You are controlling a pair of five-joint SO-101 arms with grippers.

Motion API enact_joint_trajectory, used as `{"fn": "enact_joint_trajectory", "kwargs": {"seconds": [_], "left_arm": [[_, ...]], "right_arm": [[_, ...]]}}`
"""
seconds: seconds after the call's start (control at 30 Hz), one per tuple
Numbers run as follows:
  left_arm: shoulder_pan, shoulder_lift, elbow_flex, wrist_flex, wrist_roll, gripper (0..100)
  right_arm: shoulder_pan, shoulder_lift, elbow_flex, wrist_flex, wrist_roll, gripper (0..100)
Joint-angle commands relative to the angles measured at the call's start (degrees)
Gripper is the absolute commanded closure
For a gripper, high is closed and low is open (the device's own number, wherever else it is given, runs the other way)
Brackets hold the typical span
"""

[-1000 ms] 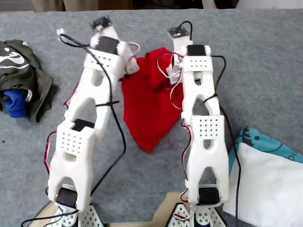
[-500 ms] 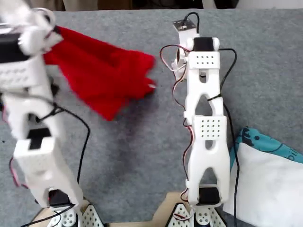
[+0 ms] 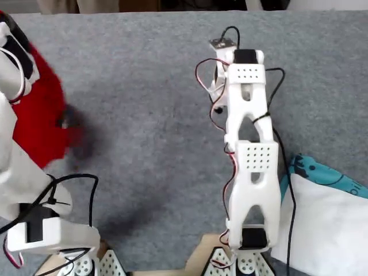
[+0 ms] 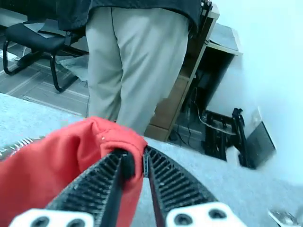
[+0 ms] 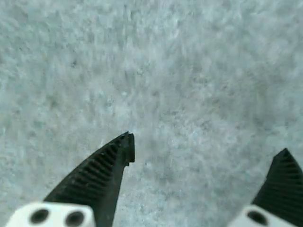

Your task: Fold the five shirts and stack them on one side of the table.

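Left gripper (image 4: 136, 159) with red shirt (image 4: 57, 165) between jaws

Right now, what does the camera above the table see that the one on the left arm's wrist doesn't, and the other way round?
High view: the right arm stretched over the table, and beside it a white shirt lying on a teal shirt. Left wrist view: the left gripper up close, shut on a fold of cloth, with a black chair and a wooden cabinet in the room behind. Both: the red shirt that the gripper holds, and the grey table.
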Motion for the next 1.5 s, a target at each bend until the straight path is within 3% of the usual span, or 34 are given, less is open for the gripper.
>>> {"fn": "enact_joint_trajectory", "kwargs": {"seconds": [0.0,0.17,0.37,0.57,0.77,0.87,0.93,1.07,1.2,1.37,1.47], "left_arm": [[6.5,2.9,5.4,-1.3,-0.3,98],[16.0,10.9,16.9,-3.7,0.8,98],[25.3,23.7,27.7,-16.3,2.5,98],[33.8,35.2,29.4,-25.7,2.5,98],[42.2,41.5,29.5,-25.9,2.5,97],[44.8,42.6,29.3,-21.6,2.6,86],[45.0,42.9,29.3,-18.7,6.2,78],[43.2,42.4,27.9,-14.8,12.9,71],[38.1,42.4,15.9,-7.8,13.0,71],[26.5,43.1,-2.2,-2.5,13.5,73],[20.8,45.1,-2.6,-3.8,13.0,80]], "right_arm": [[2.6,-4.9,3.8,-5.3,0.2,57.3],[4.9,-5.1,12.2,-13.4,0.4,57.3],[8.7,-4.9,8.8,-14.9,-2.5,57.3],[11.3,-5.0,8.7,-17.8,-8.7,57.3],[13.1,-5.2,8.4,-18.0,-12.5,57.3],[15.8,-5.0,6.4,-17.8,-16.4,57.3],[17.8,-5.0,5.8,-17.8,-19.9,57.3],[19.5,-5.0,5.8,-17.8,-23.8,57.3],[19.3,-5.0,5.8,-17.8,-23.7,57.3],[19.2,-5.0,5.9,-17.8,-23.7,57.3],[19.1,-4.9,5.9,-17.8,-23.6,57.3]]}}
